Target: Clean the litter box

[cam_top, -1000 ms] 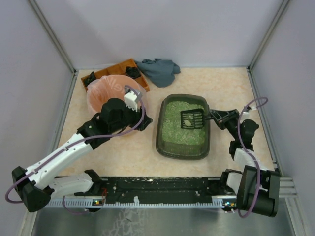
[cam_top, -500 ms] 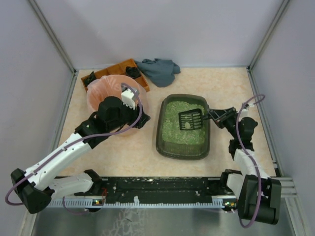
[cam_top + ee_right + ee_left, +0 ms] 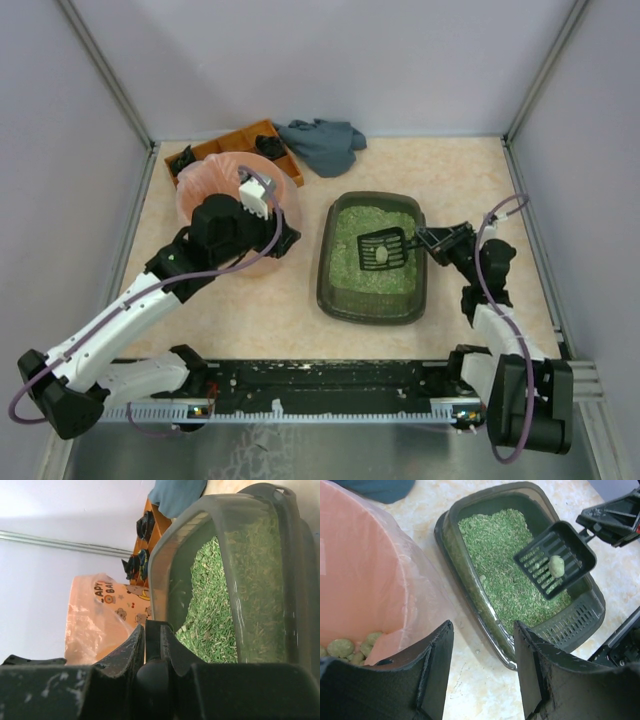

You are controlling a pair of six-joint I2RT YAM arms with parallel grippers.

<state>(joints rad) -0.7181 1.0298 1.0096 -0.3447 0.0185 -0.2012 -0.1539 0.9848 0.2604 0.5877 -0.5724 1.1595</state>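
The litter box [image 3: 330, 292], a dark grey-green tray of pale green granules, sits mid-table; it also shows in the left wrist view [image 3: 451, 535] and the right wrist view [image 3: 172, 555]. My right gripper [image 3: 425, 240] is shut on the handle of a black slotted scoop [image 3: 377, 250] held over the granules. One pale green clump [image 3: 556, 565] lies in the scoop [image 3: 555, 559]. My left gripper [image 3: 482, 635] is open and empty, above the rim of the pink-bagged bin [image 3: 200, 183], on the side facing the box.
The pink bin [image 3: 350, 580] holds several green clumps [image 3: 341, 647]. An orange compartmented tray [image 3: 262, 140] and a grey cloth [image 3: 325, 142] lie at the back. Grey walls close in three sides.
The scoop has moved a little left over the box with the clump in it. My left arm has drawn slightly back and left near the bin.
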